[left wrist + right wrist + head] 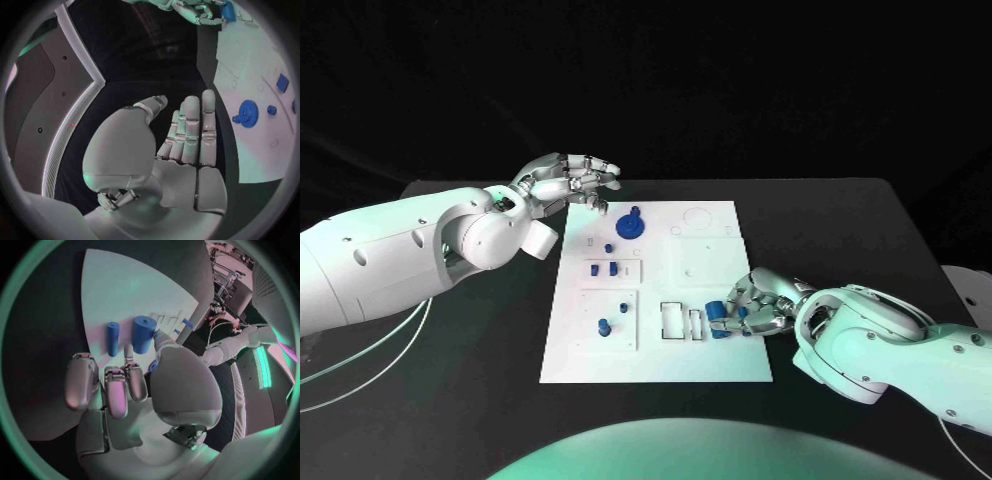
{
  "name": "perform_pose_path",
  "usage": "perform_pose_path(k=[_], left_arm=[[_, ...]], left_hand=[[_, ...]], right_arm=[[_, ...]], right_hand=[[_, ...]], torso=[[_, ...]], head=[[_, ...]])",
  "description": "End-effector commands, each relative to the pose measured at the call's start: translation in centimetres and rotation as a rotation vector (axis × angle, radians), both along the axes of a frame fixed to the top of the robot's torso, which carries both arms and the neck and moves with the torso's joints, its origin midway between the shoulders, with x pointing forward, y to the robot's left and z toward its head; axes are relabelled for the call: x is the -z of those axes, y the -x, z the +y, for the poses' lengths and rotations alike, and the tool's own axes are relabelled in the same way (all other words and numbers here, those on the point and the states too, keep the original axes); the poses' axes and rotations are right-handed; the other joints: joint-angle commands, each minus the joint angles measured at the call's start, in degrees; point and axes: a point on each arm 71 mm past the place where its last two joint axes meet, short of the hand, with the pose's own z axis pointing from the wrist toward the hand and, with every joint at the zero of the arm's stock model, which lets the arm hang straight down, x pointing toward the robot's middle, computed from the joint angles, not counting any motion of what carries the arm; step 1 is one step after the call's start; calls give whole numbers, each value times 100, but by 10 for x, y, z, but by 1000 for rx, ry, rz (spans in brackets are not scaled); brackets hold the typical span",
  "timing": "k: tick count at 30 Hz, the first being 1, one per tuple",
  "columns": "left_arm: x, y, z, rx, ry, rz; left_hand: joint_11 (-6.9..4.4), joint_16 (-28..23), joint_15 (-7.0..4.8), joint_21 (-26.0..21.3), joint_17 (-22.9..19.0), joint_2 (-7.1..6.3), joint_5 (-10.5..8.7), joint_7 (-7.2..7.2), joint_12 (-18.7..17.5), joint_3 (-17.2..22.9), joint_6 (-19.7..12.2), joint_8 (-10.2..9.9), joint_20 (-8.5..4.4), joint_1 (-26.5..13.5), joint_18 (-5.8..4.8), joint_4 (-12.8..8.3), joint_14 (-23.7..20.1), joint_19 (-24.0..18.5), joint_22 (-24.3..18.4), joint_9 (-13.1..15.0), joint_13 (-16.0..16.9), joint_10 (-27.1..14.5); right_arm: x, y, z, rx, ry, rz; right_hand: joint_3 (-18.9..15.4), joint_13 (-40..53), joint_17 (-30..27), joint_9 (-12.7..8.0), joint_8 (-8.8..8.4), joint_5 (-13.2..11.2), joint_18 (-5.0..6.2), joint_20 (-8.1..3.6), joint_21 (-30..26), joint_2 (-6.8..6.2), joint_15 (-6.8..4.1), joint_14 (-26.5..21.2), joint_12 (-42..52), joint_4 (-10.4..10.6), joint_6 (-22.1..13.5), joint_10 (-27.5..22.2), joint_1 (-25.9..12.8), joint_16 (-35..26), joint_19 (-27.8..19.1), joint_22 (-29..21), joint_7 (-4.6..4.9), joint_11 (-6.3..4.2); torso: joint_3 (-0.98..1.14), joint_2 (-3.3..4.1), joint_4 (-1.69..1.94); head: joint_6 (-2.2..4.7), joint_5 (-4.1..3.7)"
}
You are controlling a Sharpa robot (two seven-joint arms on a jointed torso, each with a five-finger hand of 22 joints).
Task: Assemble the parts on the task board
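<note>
Blue parts scattered over the white board, at mid-table: a gear near the far left corner, small pegs down the left side, two cylinders by the right hand. Right hand hovering over the board's right edge, fingers curled, thumb tip towards the thicker cylinder; probably about to pick it up or nudge it toward a slot, though whether actually gripped cannot be told. Thinner cylinder just beside it, untouched. Left hand hovering off the board's far left corner, holding nothing, likely parked clear of the work. In the left wrist view, fingers straight and close together, palm bare, which the head view leaves unclear.
</note>
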Motion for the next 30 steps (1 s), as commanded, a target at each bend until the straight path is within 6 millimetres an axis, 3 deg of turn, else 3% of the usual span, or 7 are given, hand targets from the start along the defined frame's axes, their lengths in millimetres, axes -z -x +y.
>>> perform_pose_path(k=[1, 13, 19, 30], left_arm=[[0, 1, -2, 21, 9, 8], [0, 2, -1, 23, 6, 15], [0, 2, -1, 25, 5, 17], [1, 2, -2, 27, 4, 20]], left_hand=[[2, 27, -14, -38, -9, 7, -1, 188, 40, -6, -31, 43, 44, -62, 44, 0, -35, 2, 0, 9, -6, -51], [3, 30, -13, -41, -9, 7, -2, 189, 44, -10, -38, 52, 45, -75, 44, 8, -35, 3, 0, 10, -6, -56], [4, 32, -12, -43, -10, 8, -2, 190, 47, -13, -45, 58, 46, -84, 44, 13, -36, 4, 0, 10, -6, -59], [4, 32, -12, -43, -10, 8, -2, 190, 47, -13, -45, 58, 46, -84, 44, 13, -36, 4, 0, 10, -6, -59]], right_arm=[[5, -1, 0, 3, 39, 7], [12, -1, 8, -18, 61, 40], [11, -1, 10, -10, 47, 28], [0, 1, 11, 49, -38, 13]], right_hand=[[-34, 229, 1414, 6, -15, -4, -72, 4, -22, 16, -1, 587, -22, 2, 39, -22, -65, 17, 0, 549, -16, 7], [36, 244, 1453, 58, 40, 97, -72, -28, -14, 107, -46, 595, -39, -17, 270, -23, 167, 29, 0, 571, -85, -52], [171, 273, 1457, 66, 21, 329, -80, -58, 17, 191, -79, 596, -41, -17, 383, -7, 261, 30, 14, 600, -128, -91], [486, 321, 1471, 63, -28, 635, -85, -109, 37, 292, -133, 599, -39, -21, 533, 28, 334, 35, 27, 628, -192, -151]], torso=[[0, 0, -4], [-2, -2, -2], [-10, -4, -11], [1, -6, -7]], head=[[-1, 7], [6, 14], [27, -1], [50, -39]])
